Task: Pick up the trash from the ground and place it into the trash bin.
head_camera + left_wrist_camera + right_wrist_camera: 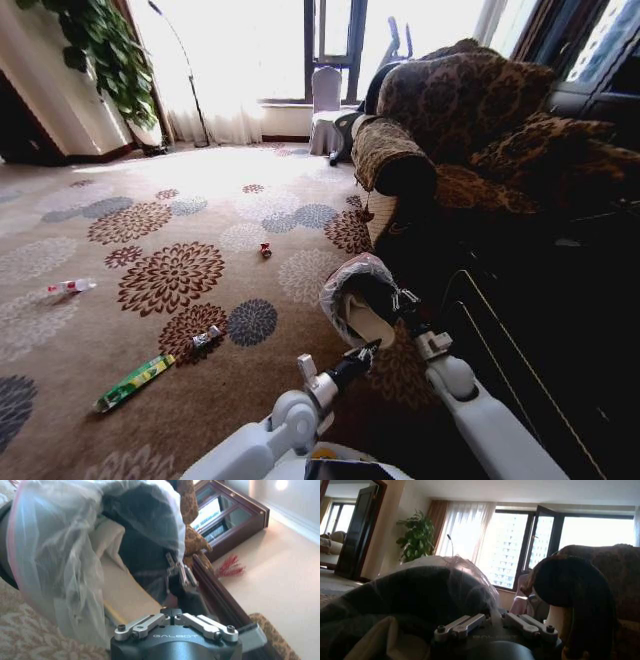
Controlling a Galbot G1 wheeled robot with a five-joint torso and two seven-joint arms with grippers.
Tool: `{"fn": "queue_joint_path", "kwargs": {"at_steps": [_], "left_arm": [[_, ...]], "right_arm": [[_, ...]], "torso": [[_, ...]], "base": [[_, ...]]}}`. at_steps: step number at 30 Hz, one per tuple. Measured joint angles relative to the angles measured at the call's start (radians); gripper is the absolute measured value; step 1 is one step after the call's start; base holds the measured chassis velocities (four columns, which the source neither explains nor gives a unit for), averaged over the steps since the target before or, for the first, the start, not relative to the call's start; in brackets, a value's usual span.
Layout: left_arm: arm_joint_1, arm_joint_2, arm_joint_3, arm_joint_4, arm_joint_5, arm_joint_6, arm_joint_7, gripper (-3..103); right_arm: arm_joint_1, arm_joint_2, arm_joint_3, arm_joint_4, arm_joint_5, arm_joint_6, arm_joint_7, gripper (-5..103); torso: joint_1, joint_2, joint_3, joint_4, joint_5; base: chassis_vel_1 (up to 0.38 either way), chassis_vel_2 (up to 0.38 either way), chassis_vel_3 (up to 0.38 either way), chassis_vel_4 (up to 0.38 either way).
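Right gripper holds trash bin [345, 285] containing white slipper [365, 322].

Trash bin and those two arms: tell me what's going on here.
The robot is clearing litter off the carpet into the trash bin, which is tipped on its side by the sofa with a white slipper inside. The right gripper is at the bin's rim and the left gripper is just below its mouth. A clear bottle, a long green wrapper, a small packet and a tiny red bit lie on the carpet.
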Motion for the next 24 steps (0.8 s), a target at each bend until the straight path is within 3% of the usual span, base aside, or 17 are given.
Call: {"fn": "queue_joint_path", "kwargs": {"at_steps": [5, 12, 16, 24], "left_arm": [[0.014, 0.005, -0.006, -0.009, -0.044, 0.009, 0.0, 0], [0.023, 0.034, 0.079, -0.008, -0.03, 0.033, 0.021, 0], [0.009, 0.037, 0.107, 0.003, -0.062, 0.041, 0.017, 0], [-0.054, -0.024, 0.082, 0.06, -0.168, 0.046, -0.027, 0]], "right_arm": [[-0.011, 0.0, 0.009, 0.001, -0.002, 0.002, 0.0, 0], [-0.005, 0.004, 0.005, -0.001, -0.002, 0.006, 0.0, 0], [-0.004, 0.011, 0.005, -0.004, 0.001, 0.017, 0.0, 0], [-0.017, 0.018, 0.005, -0.01, 0.001, 0.032, 0.0, 0]], "torso": [[0.0, 0.0, 0.0, 0.0, 0.0], [0.0, 0.0, 0.0, 0.0001, 0.0001], [0.0, 0.0, 0.0, 0.0, 0.0001], [0.0, 0.0, 0.0, -0.0001, 0.0001]], "base": [[0.0, 0.0, 0.0, 0.0], [0.0, 0.0, 0.0, 0.0], [0.0, 0.0, 0.0, 0.0], [0.0, 0.0, 0.0, 0.0]]}}
